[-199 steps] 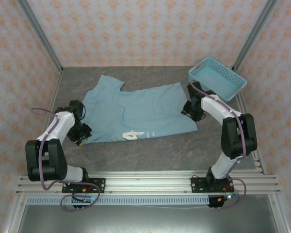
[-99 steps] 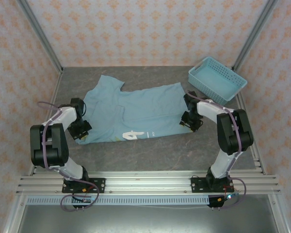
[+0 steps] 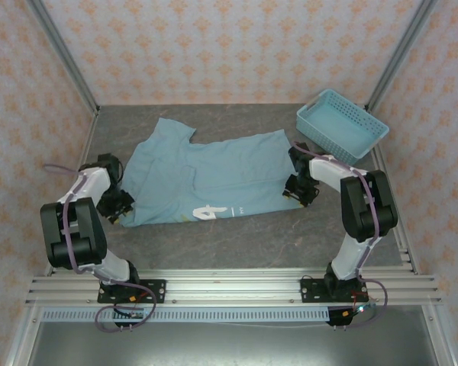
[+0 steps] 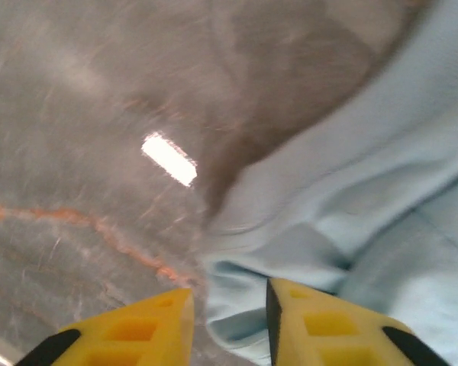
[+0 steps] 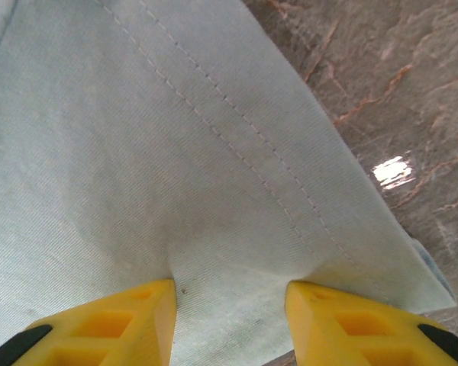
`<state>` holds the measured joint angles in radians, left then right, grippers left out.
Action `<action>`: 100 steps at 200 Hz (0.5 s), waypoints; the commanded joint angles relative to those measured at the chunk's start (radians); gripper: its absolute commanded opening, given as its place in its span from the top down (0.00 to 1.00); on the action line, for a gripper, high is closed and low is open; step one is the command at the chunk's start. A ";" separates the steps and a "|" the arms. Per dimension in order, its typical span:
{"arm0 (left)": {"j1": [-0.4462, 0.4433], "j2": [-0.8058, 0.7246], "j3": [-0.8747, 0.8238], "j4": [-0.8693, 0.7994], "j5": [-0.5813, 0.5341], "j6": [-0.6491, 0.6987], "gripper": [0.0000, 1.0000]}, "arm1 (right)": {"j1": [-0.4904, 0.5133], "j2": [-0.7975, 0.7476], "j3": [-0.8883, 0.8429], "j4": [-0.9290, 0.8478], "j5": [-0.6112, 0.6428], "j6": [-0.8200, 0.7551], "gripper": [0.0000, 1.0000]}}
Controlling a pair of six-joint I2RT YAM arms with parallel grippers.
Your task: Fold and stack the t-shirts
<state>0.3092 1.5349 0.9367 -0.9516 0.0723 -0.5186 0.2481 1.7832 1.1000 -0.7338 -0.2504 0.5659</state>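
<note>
Shifting outward since a second ago, the left gripper (image 4: 229, 324) now sits further to the left, at the left edge of the t-shirt (image 3: 214, 175) rather than over its near-left corner. Its arm stands more upright than before. The right gripper (image 5: 229, 320) has come nearer along the shirt's right edge over the same second. It has not moved in the last half second and sits by the near-right corner. The shirt lies spread flat on the table (image 3: 237, 236) much as it did.

From above, both grippers are dark shapes at the cloth's two sides, and the jaws cannot be read there. That view does show the white lettering (image 3: 211, 210) near the shirt's near edge, between the two grippers, and the basket (image 3: 341, 126) beyond the right gripper, close beside the shirt's far-right corner.

The left wrist camera shows the jaws standing narrowly apart. A rumpled fold of the shirt's edge lies in the gap between them, loose and not pinched. Bare table lies ahead of the jaws and to their left, cloth ahead and to their right.

The right wrist camera shows the jaws set wide, with smooth cloth across the whole gap. Small creases run out from each fingertip where it presses on the fabric. The stitched hem (image 5: 237, 152) runs ahead of the jaws, and bare table lies to their right.
</note>
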 commanded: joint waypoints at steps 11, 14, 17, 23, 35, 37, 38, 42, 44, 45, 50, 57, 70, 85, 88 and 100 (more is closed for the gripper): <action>0.107 -0.034 -0.052 -0.015 0.118 -0.175 0.50 | -0.007 0.047 -0.001 -0.002 0.046 -0.032 0.57; 0.111 -0.035 -0.054 -0.009 0.130 -0.191 0.48 | -0.007 0.047 -0.002 -0.001 0.044 -0.032 0.57; 0.114 -0.034 -0.057 -0.003 0.142 -0.206 0.47 | -0.007 0.047 -0.001 -0.001 0.045 -0.035 0.57; 0.114 -0.029 -0.060 0.005 0.165 -0.231 0.46 | -0.008 0.047 -0.002 0.000 0.042 -0.035 0.57; 0.114 -0.017 -0.074 0.026 0.217 -0.280 0.46 | -0.009 0.047 -0.005 0.003 0.040 -0.038 0.57; 0.114 -0.015 -0.077 0.028 0.225 -0.290 0.46 | -0.008 0.047 -0.006 0.003 0.040 -0.038 0.57; 0.115 -0.015 -0.079 0.029 0.228 -0.295 0.46 | -0.008 0.047 -0.006 0.003 0.039 -0.037 0.57; 0.115 -0.013 -0.085 0.034 0.240 -0.311 0.45 | -0.007 0.047 -0.006 0.003 0.040 -0.038 0.57; 0.114 -0.014 -0.088 0.036 0.246 -0.318 0.45 | -0.007 0.047 -0.006 0.003 0.040 -0.038 0.57; 0.114 -0.014 -0.090 0.037 0.248 -0.322 0.45 | -0.007 0.047 -0.007 0.003 0.039 -0.038 0.57; 0.115 -0.017 -0.098 0.040 0.256 -0.338 0.45 | -0.007 0.047 -0.006 0.004 0.040 -0.038 0.57; 0.115 -0.023 -0.106 0.037 0.259 -0.357 0.45 | -0.008 0.048 -0.006 0.004 0.040 -0.038 0.57; 0.115 -0.032 -0.123 0.049 0.273 -0.387 0.45 | -0.007 0.050 -0.005 0.004 0.040 -0.039 0.57; 0.114 -0.035 -0.139 0.060 0.288 -0.418 0.48 | -0.008 0.052 -0.005 0.002 0.041 -0.040 0.57; 0.114 -0.035 -0.140 0.062 0.289 -0.422 0.48 | -0.007 0.051 -0.005 0.003 0.042 -0.040 0.57; 0.115 -0.037 -0.142 0.066 0.269 -0.437 0.55 | -0.007 0.051 -0.003 0.002 0.043 -0.039 0.57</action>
<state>0.4236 1.5246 0.8101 -0.9035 0.3237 -0.8665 0.2481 1.7851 1.1007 -0.7361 -0.2508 0.5446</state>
